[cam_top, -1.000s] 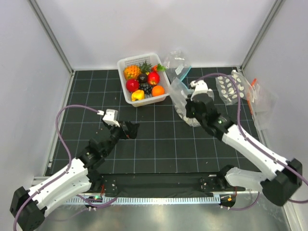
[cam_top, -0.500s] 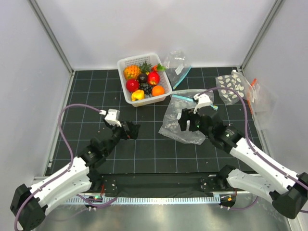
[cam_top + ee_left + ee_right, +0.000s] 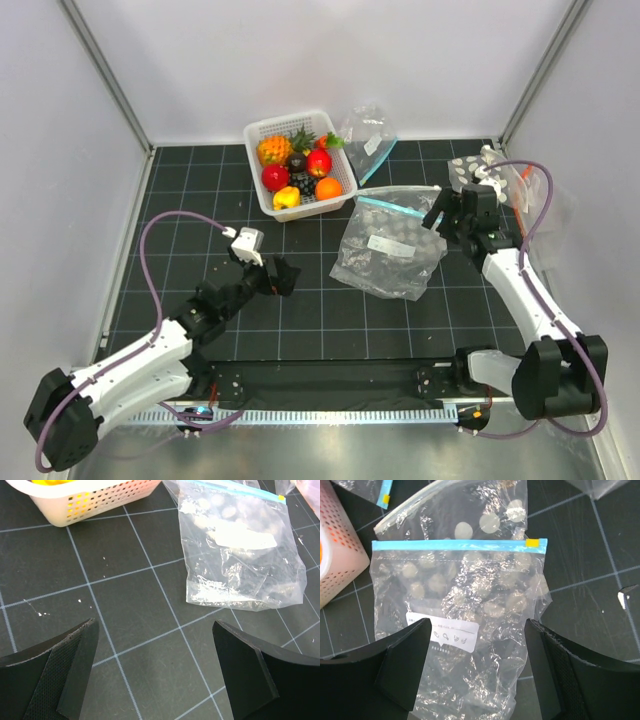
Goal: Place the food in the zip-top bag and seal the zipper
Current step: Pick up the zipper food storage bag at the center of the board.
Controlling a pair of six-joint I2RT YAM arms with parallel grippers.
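The zip-top bag (image 3: 388, 250) (image 3: 240, 555) (image 3: 465, 610) lies flat on the black mat, with whitish spots and a white label showing through it. Its teal zipper (image 3: 395, 203) (image 3: 455, 545) runs along the far edge and looks closed. The food sits in the white basket (image 3: 262, 130): two red apples (image 3: 276, 177), an orange (image 3: 328, 188) and a yellow bell pepper (image 3: 287, 197). My right gripper (image 3: 443, 218) (image 3: 476, 630) hovers open over the bag's far right corner, holding nothing. Left of the bag, my left gripper (image 3: 283, 275) (image 3: 155, 625) is open above bare mat.
A pineapple (image 3: 275, 150) shares the basket. A small clear bag (image 3: 368, 130) lies right of the basket. A spotted bag (image 3: 468, 172) and a bag with an orange strip (image 3: 528, 195) lie at the far right. Another clear bag edge (image 3: 420, 500) shows beyond the zipper.
My right gripper opened and let go of the bag, which dropped flat onto the mat. The right arm then drew back to the right. The left gripper edged slightly right.
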